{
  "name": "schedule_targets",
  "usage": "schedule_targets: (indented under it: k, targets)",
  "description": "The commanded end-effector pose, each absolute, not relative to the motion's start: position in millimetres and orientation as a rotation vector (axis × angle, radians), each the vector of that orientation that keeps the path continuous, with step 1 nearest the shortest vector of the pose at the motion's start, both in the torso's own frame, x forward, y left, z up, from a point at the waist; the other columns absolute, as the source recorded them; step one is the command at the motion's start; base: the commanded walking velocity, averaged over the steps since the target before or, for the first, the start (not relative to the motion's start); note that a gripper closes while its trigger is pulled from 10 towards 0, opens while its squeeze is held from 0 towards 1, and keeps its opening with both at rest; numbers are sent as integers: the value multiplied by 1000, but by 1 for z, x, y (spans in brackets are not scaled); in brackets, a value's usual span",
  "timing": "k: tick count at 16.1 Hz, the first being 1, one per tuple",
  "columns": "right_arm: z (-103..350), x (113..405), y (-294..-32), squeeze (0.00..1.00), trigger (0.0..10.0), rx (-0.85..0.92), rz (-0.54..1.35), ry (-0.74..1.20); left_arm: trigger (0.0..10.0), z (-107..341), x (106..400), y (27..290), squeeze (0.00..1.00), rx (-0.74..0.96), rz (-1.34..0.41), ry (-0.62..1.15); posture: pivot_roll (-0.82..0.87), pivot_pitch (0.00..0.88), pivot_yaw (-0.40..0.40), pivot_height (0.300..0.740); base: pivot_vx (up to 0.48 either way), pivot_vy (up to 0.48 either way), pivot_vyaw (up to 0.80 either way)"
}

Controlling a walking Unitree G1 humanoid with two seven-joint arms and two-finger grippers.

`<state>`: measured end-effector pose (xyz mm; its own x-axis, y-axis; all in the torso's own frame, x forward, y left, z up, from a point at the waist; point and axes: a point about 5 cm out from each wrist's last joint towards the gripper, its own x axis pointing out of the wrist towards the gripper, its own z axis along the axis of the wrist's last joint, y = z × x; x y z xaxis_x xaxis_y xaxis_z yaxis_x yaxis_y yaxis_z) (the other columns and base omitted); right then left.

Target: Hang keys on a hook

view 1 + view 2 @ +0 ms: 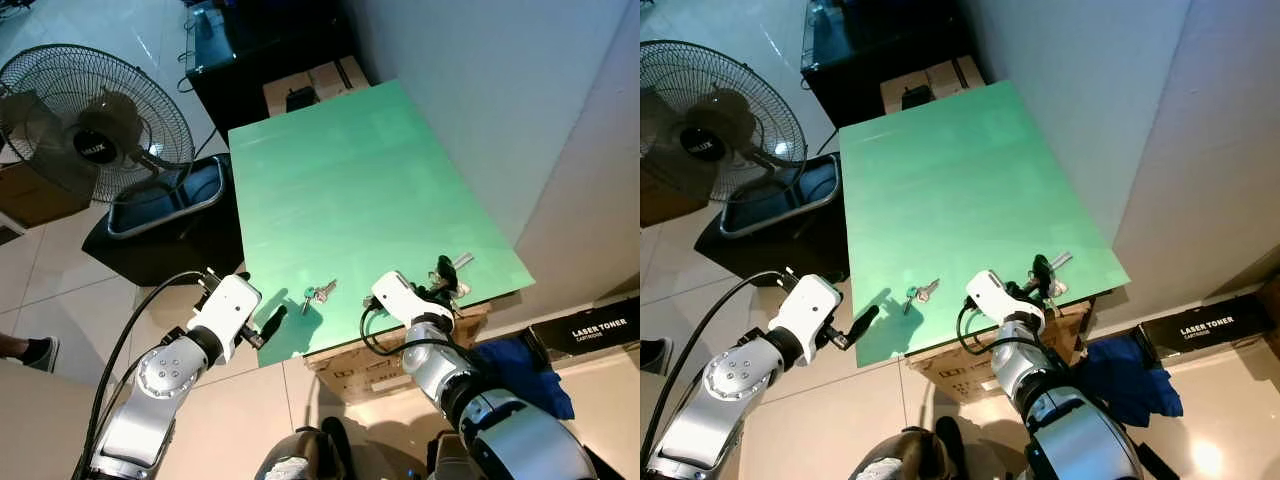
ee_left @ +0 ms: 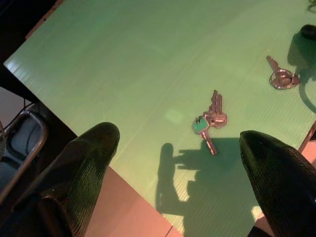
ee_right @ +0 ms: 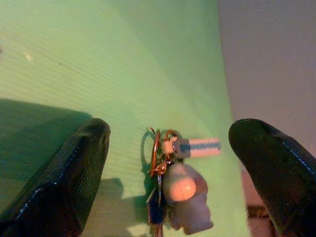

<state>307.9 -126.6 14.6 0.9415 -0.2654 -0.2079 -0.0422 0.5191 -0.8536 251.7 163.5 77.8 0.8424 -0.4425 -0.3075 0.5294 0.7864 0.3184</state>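
Note:
A small bunch of keys, one with a green cap (image 1: 318, 293) (image 2: 210, 121), lies near the front edge of the green tabletop (image 1: 350, 180). My left gripper (image 1: 270, 325) (image 2: 178, 136) hovers open at that edge, just short of the keys. A second bunch with a pale figure charm and a white tag (image 3: 180, 187) (image 1: 450, 272) lies at the table's front right corner. My right gripper (image 1: 445, 278) (image 3: 168, 133) stands open over it, one finger to each side, not closed on it. A single key on a ring (image 2: 281, 78) lies further along the table.
A standing fan (image 1: 95, 125) and a black tub (image 1: 165, 195) are on the floor to the left. Under the table's front is a cardboard box (image 1: 400, 365). A blue cloth (image 1: 520, 370) and a toner box (image 1: 600, 330) lie right. The wall runs along the table's right.

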Motion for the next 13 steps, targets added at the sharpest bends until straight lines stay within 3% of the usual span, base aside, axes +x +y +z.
schedule_targets:
  k: [1,4,5,13]
  targets:
    - [-7,288,-137,0,10000,-961,-169,474,10000,73,250,170,0,412,-517,255,-79,220,272,740,0,0,0]
    - [3,294,-137,0,10000,-582,-310,420,10000,75,252,170,0,421,-512,245,-76,220,275,740,0,0,0]
    - [4,294,-137,0,10000,-540,-321,407,10000,75,253,170,0,421,-512,243,-76,220,277,740,0,0,0]
    - [-7,274,-164,0,10000,-487,-435,367,10000,82,257,176,0,447,-502,225,-56,226,294,740,0,0,0]
